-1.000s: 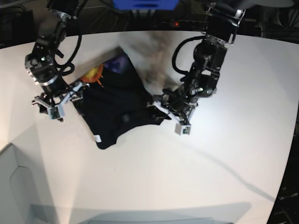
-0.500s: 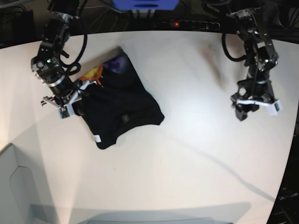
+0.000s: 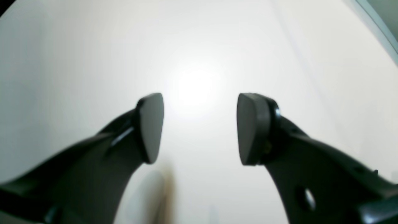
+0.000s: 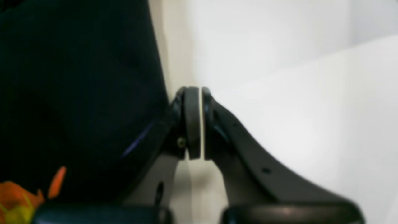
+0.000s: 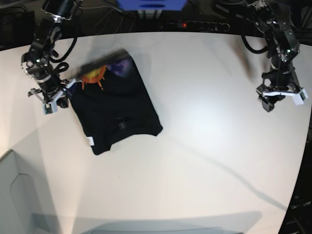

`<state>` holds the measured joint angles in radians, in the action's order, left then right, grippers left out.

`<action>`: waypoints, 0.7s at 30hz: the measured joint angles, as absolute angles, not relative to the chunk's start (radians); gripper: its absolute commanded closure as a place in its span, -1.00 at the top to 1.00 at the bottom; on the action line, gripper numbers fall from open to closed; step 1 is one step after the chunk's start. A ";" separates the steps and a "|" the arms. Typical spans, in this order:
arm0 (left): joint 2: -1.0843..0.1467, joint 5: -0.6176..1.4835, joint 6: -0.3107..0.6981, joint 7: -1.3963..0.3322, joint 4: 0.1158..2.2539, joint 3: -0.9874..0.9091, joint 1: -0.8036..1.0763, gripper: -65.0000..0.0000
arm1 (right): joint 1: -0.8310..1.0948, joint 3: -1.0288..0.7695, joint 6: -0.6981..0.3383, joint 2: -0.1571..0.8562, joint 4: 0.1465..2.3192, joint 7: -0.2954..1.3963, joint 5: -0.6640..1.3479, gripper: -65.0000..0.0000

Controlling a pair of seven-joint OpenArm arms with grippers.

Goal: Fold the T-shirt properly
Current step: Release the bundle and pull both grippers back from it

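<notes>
In the left wrist view the left hand (image 3: 199, 127) hangs spread over bare white tabletop (image 3: 93, 46), nothing between its pads, and no cloth shows under it; it has pulled well away from the shirt it was working at a second ago. In the right wrist view the right hand (image 4: 197, 124) is now pressed together, pads meeting with only a thin bright line between them, right at the edge of the shirt (image 4: 77, 77); whether a hem is pinched there cannot be told, though the black cloth lies just beside it and an orange bit of print shows at the lower left. In the base view the shirt (image 5: 114, 109) lies as a compact black bundle on the tabletop's left part, shifted toward the right hand (image 5: 48, 102) at its edge, which suggests a tug to straighten the fold; the print and a small white label (image 5: 90, 141) still peek out, so tidying remains. The left hand (image 5: 282, 95) waits far off. Cables and a blue box line the far edge, clear of the work.
</notes>
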<state>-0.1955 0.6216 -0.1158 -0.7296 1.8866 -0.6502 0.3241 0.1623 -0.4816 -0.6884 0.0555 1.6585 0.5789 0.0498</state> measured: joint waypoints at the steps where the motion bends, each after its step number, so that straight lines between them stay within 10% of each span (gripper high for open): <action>1: -0.196 0.621 -0.116 -0.729 1.887 -0.650 0.330 0.10 | 0.175 -0.481 -0.688 0.055 1.661 0.579 0.050 -1.00; 21: -0.224 0.623 -0.115 -0.728 1.897 -0.653 0.414 0.10 | 0.391 -0.421 -0.688 -0.042 1.880 0.580 0.053 -1.00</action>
